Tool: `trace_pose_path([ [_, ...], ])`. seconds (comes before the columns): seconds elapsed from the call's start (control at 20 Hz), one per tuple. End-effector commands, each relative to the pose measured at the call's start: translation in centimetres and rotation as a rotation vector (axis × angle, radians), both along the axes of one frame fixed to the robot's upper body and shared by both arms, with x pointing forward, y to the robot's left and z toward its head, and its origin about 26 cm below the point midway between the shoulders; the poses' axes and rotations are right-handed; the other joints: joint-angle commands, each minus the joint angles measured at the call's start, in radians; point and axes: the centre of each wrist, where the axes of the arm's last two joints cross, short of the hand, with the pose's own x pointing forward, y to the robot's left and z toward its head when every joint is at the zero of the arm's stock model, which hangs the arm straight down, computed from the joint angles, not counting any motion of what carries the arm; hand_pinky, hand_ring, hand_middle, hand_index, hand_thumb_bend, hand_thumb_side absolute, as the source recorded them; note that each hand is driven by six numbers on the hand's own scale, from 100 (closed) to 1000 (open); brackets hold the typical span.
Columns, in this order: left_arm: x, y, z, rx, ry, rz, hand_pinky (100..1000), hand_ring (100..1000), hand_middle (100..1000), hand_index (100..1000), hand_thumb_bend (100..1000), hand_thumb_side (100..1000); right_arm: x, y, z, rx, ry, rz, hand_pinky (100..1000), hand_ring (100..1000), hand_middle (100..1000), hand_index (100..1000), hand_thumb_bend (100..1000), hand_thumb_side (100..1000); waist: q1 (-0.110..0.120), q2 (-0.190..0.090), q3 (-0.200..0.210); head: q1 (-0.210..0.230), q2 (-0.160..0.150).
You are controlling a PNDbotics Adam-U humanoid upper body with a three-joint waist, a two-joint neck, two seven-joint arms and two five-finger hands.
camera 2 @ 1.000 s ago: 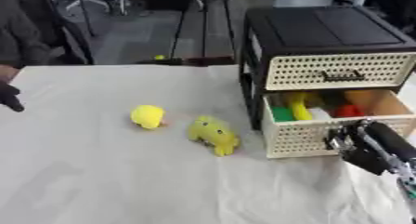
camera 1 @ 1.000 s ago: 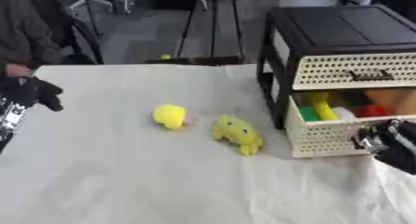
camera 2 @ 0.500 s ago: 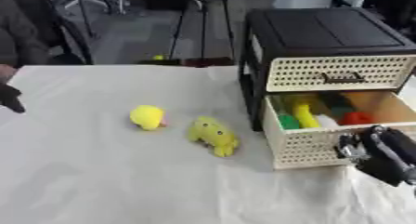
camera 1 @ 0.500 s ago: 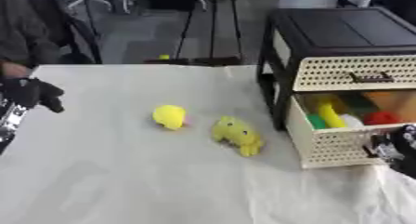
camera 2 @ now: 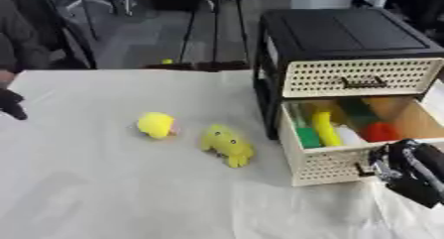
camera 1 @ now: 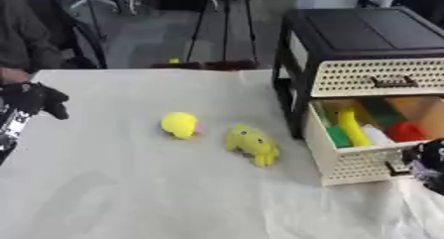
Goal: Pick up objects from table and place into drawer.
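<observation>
White cloth covers the table (camera 1: 130, 183), creased near the front right corner; beyond its far edge I see dark floor and tripod legs.

My right hand (camera 2: 406, 169) sits at the lower right, just in front of the open lower drawer (camera 2: 334, 161). Its curled fingers are at the small handle on the drawer's perforated front; I cannot tell whether they actually clasp it. The forearm runs off toward the lower right corner.

That drawer stands pulled out from the black-framed drawer unit (camera 2: 347, 34), which occupies the right side of the table. Inside I see a yellow banana-shaped piece (camera 2: 322, 126), a green block (camera 2: 307, 137), something white (camera 2: 349, 134) and a red round item (camera 2: 380, 132), all crowded toward the front and middle; bare tan bottom shows at the back right. Upper drawer (camera 2: 360, 77) is shut, its dark handle centred.

Left of the drawer, near but apart from it, a yellow plush toy (camera 1: 252, 144) lies on the cloth. Just beside that, further left, sits a yellow ball-like toy (camera 1: 180, 124) with a touch of pink on its side; the two do not touch.

Wide bare cloth spreads around and in front of both toys, and across the whole left half of the table.

My left hand (camera 1: 34, 98) hangs at the left edge, black, fingers curled and holding nothing, well apart from the toys.
</observation>
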Motion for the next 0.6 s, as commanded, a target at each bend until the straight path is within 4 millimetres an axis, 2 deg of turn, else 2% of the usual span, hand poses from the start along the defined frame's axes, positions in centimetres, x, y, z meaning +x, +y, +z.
trace_pose_path([
  [0.05,0.0,0.4,0.9,0.037,-0.017,0.001,534,493,460,638,281,899,-0.2,-0.3,1.8,0.038,-0.134,-0.029,169,321,369,665,100,1000,0.0,-0.007,-0.003,0.003,-0.01],
  [0.3,0.3,0.2,1.4,0.069,-0.026,-0.018,535,496,465,641,281,891,-1.0,-0.5,2.3,0.093,-0.247,-0.084,182,332,378,662,100,1000,0.001,-0.008,-0.012,0.008,-0.007],
  [0.6,2.2,-0.4,3.6,0.211,-0.064,-0.074,541,515,486,657,284,852,-1.3,-0.5,3.3,0.122,-0.313,-0.104,192,341,384,660,100,1000,0.002,-0.012,-0.03,0.025,-0.003],
])
